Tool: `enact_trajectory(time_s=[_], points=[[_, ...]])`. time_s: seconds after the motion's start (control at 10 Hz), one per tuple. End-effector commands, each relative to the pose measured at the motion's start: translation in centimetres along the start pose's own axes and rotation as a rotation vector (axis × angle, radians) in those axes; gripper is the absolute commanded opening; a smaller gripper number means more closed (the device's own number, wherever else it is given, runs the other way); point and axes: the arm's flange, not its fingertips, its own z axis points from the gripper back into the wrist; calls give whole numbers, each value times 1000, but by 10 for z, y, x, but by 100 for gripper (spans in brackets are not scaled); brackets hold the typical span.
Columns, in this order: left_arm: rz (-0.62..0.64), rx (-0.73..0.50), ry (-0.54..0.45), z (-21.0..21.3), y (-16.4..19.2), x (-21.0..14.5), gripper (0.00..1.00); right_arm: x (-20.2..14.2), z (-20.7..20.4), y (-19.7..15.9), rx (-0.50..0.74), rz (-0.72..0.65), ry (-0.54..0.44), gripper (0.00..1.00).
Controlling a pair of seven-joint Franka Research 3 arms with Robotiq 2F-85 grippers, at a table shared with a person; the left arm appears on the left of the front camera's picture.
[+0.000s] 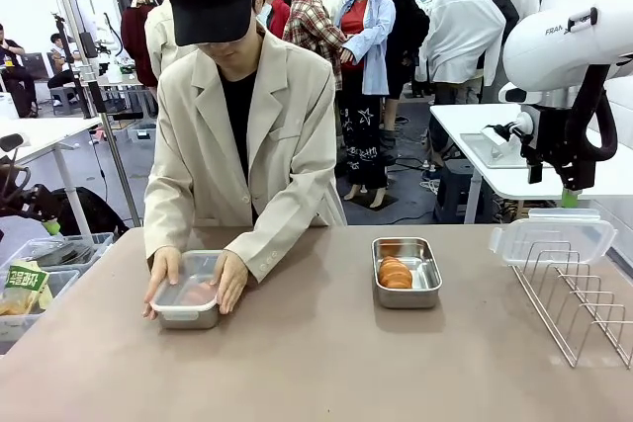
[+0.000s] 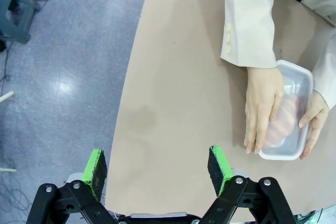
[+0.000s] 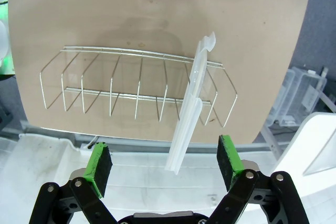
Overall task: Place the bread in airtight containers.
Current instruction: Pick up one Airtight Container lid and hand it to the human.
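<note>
Left hand [image 2: 157,169], jaws wide and empty, hovers near the counter [image 1: 297,363] edge; well ahead of it the person's hands [image 1: 231,279] press a lid onto one container [image 1: 188,315] holding bread [image 2: 286,119]. The open container [image 1: 406,272] holds a soft, crushable roll [image 1: 395,273]. Right hand [image 3: 165,163], wide, empty, hangs just above the stiff, light, likely slippery lid [image 3: 191,114] leaning in the wire rack [image 3: 105,93]; grip its rim.

Lidded container [image 1: 188,301], open container [image 1: 406,271] with croissant [image 1: 395,273]
</note>
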Motion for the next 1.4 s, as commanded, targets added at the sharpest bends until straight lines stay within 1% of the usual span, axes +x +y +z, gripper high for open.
enact_trajectory(time_s=[0.0,1.3], points=[[2,0,3,1,1,0,100,-1,2,2,8,11,-6,100],[2,0,3,1,1,0,100,-1,2,2,8,11,-6,100]])
